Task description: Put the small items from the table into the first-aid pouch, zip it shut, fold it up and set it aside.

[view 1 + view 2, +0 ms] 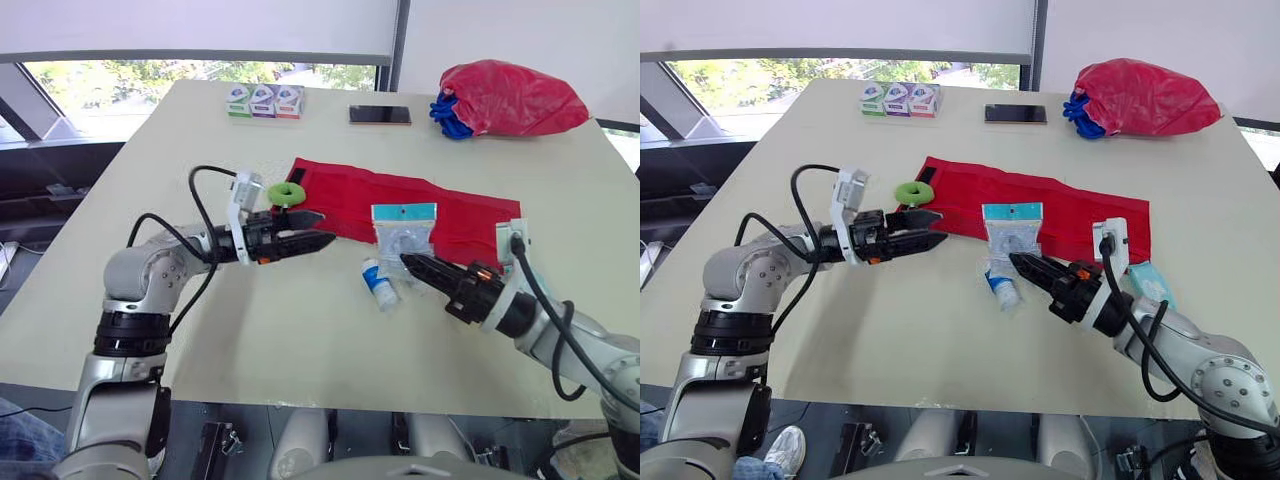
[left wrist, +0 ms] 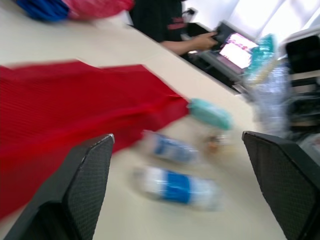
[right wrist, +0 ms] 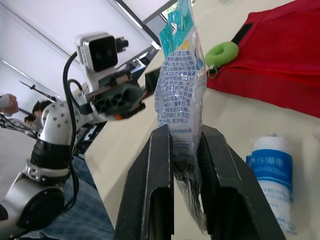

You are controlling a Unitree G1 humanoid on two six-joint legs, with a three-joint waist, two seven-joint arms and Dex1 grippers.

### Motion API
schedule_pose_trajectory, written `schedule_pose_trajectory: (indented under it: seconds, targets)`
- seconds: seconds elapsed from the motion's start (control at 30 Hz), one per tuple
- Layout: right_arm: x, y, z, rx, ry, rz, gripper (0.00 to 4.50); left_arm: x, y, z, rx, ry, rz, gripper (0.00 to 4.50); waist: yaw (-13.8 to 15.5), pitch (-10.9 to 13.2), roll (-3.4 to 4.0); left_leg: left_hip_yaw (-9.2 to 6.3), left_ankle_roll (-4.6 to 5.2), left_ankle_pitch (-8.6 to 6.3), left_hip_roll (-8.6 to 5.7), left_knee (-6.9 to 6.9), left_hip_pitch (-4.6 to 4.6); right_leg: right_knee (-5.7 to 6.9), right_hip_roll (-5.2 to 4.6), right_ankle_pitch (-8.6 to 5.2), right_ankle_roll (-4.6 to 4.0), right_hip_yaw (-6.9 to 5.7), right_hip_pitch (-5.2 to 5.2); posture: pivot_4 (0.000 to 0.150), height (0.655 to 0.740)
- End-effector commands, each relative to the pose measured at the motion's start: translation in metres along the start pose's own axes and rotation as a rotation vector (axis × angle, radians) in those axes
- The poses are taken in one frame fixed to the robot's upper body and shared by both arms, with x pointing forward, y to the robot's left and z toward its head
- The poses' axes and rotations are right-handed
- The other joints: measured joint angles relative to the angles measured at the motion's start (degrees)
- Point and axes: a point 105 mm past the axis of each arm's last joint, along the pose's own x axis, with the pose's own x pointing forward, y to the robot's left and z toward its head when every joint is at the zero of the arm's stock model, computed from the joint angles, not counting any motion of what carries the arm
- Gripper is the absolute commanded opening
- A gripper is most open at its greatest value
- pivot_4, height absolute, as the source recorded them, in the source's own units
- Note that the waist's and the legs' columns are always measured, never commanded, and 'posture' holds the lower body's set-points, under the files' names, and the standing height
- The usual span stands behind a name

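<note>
Right gripper (image 1: 408,262), lower right of frame: clenched on the bottom edge of a clear plastic packet (image 1: 404,232) with a teal header. The packet stands upright at frame centre, in front of the pouch's near edge. White bottle (image 1: 380,282) with a blue label lies on the table (image 1: 300,340) just left of the right fingertips. Teal pack (image 1: 1152,283) sits beside the right forearm, near the pouch's right end.

Left gripper (image 1: 325,228), centre left: released, fingers apart, nothing between them, tips near the pouch's left end.

First-aid pouch (image 1: 440,205): red, unrolled flat across mid-frame, green ring (image 1: 288,193) at its left end.

Far edge, top of frame: three small boxes (image 1: 263,101), phone (image 1: 380,115), red bag (image 1: 510,97) at upper right.
</note>
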Motion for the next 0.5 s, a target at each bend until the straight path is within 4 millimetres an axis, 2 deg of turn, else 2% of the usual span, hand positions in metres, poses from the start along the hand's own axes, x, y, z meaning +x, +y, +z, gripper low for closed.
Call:
schedule_pose_trajectory:
  seconds: [0.03, 0.13, 0.33, 0.5]
  targets:
    - [-0.01, 0.009, 0.008, -0.038, -0.03, 0.023, 0.14, -0.008, 0.037, 0.008, 0.216, 0.036, 0.199, 4.47, -0.1, 0.0, -0.01, 0.03, 0.0, 0.0, 0.0, 0.0, -0.02, -0.03, 0.01, 0.01, 0.01, 0.0, 0.0, 0.15, 0.74]
    - [-0.014, 0.009, 0.006, -0.06, -0.019, 0.01, 0.14, -0.007, 0.058, 0.001, 0.354, 0.109, 0.291, 4.47, -0.2, 0.0, -0.03, 0.05, 0.01, -0.01, -0.02, 0.0, -0.06, -0.06, -0.01, 0.01, 0.02, 0.03, -0.03, 0.15, 0.74]
    - [-0.017, 0.004, 0.005, -0.105, -0.004, -0.028, 0.14, 0.007, 0.08, -0.015, 0.571, 0.259, 0.341, 4.47, 0.0, 0.0, -0.11, -0.03, 0.03, -0.02, 0.0, 0.0, -0.21, -0.17, -0.02, 0.15, 0.25, -0.05, -0.07, 0.15, 0.74]
    - [-0.015, 0.005, 0.005, -0.111, -0.017, -0.033, 0.14, 0.022, 0.09, -0.016, 0.747, 0.33, 0.365, 4.47, 0.0, 0.1, -0.25, -0.13, 0.04, -0.02, -0.03, 0.04, -0.3, -0.18, -0.06, 0.17, 0.27, -0.15, -0.07, 0.15, 0.74]
